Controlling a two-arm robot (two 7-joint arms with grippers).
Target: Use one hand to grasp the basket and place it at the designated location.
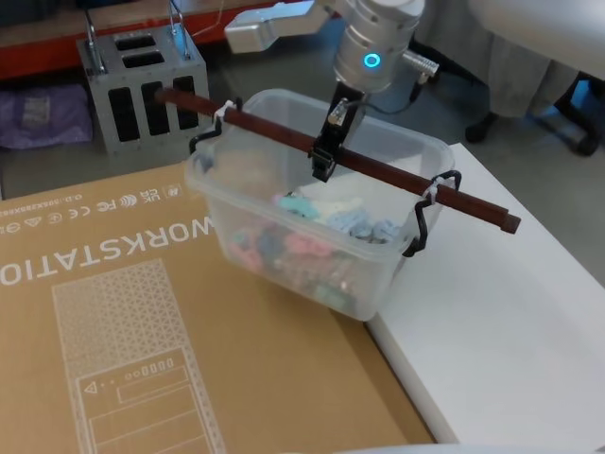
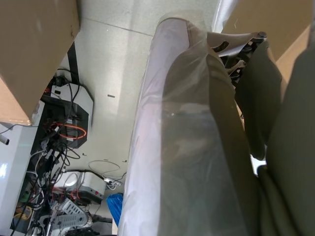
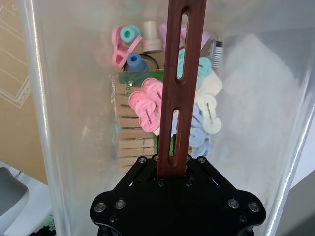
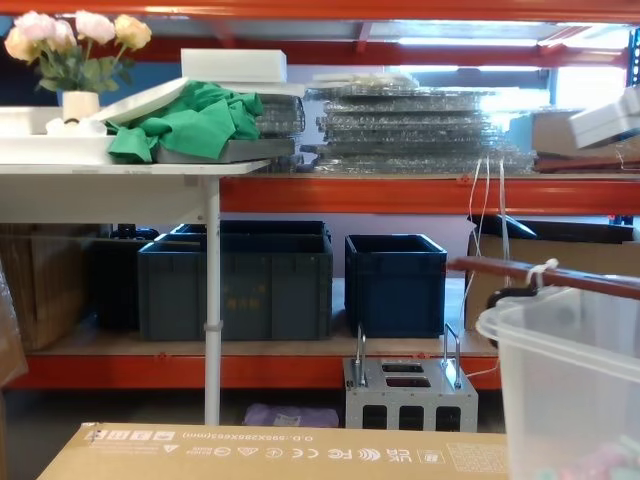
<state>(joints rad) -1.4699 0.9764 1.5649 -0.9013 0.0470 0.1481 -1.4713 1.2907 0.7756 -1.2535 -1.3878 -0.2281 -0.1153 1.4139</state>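
Seen from the head camera, the right gripper, black at the end of a silver-grey arm with a glowing blue ring, is clamped on the long dark red-brown bar handle of the large translucent white plastic basket, gripping near the bar's middle. The tub sits across the edge where a brown cardboard sheet printed "WORKSTATION" meets a white table surface; whether it rests on them or hangs just above cannot be told. White zip ties and black hooks fasten the bar at both rims, and pastel pegs lie inside. A grey metal box with handles stands behind it. From the left wrist camera, a pale plastic-covered surface fills the foreground above a floor strewn with cables; the left gripper's state cannot be told. From the right wrist camera, the black jaws close on the slotted bar, with pink, blue and cream clothes pegs and wooden ones lying in the tub below. From the chest camera, the basket shows at the right edge, bar above its rim, with dark blue crates on the shelf beyond.
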